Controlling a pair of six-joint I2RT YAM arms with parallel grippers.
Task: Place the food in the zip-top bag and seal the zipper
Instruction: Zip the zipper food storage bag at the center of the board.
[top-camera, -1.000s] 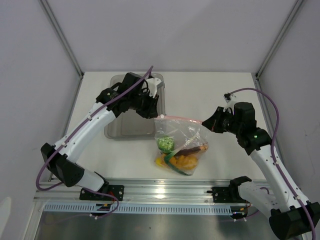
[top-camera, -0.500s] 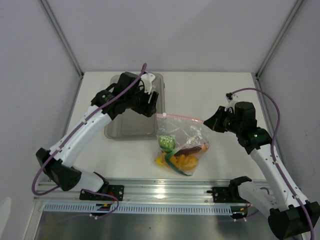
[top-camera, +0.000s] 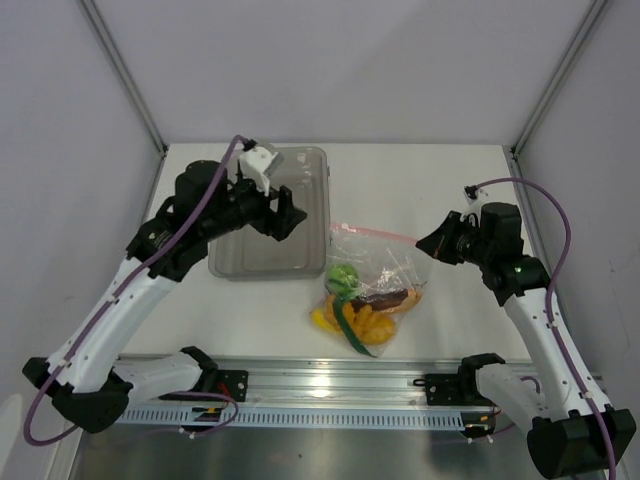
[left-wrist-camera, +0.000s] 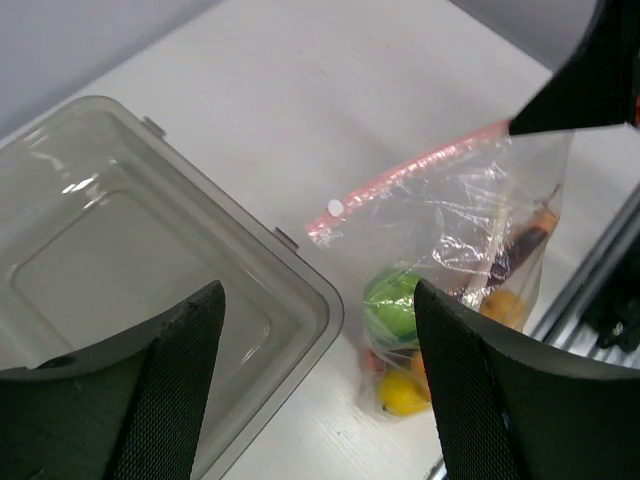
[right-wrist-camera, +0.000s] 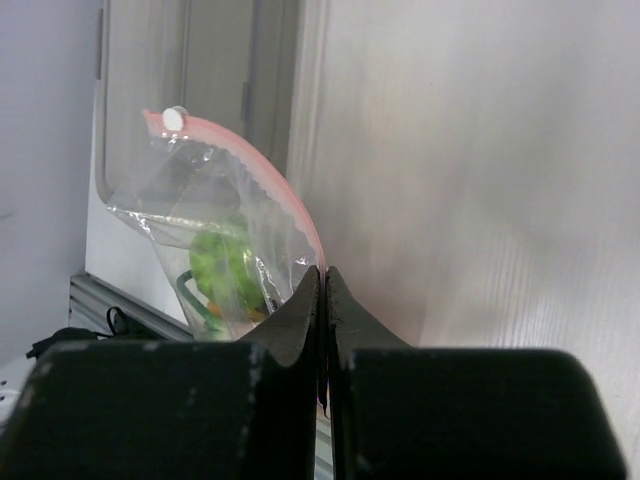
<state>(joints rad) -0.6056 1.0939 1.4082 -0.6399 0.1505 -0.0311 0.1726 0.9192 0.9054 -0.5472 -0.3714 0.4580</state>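
Food (top-camera: 345, 278) in bag (top-camera: 385, 262); sealing step. Right gripper (top-camera: 425, 243) pinches zipper (top-camera: 372, 232) at 3 o'clock end; left gripper (top-camera: 290, 215) gapes empty, 10 o'clock. Next, likely: left gripper closes on zipper's left end, right keeps holding.

You will find no legible text, label, brand, number or sign in any view, whether on the zip-top bag (top-camera: 385, 265) or the bin (top-camera: 255, 255).
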